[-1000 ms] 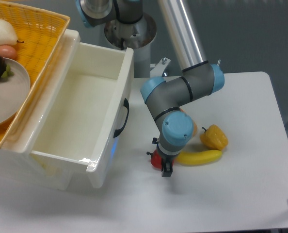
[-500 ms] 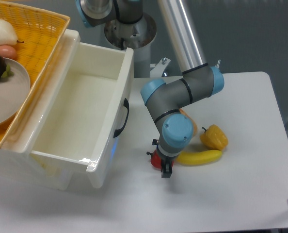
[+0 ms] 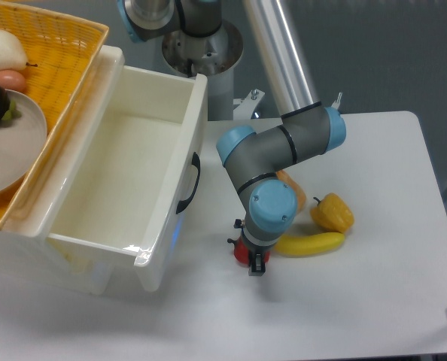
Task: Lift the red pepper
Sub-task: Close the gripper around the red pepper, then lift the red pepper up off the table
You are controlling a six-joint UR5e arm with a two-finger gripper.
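The red pepper (image 3: pixel 241 252) lies on the white table just left of the banana, and only a small red part of it shows. My gripper (image 3: pixel 252 259) points straight down over it, with one dark finger (image 3: pixel 257 265) showing at the pepper's front side. The blue wrist hides the rest of the jaws, so their gap cannot be seen. The pepper appears to sit between the fingers.
A yellow banana (image 3: pixel 311 244), a yellow-orange pepper (image 3: pixel 333 213) and an orange piece (image 3: pixel 294 189) lie close to the right of the gripper. A white open bin (image 3: pixel 180 143) stands to the left. Behind it a yellow basket (image 3: pixel 65 45) holds a plate and several foods.
The wrist and gripper have crept slightly left over the red pepper. The pepper stays at almost the same spot on the table.
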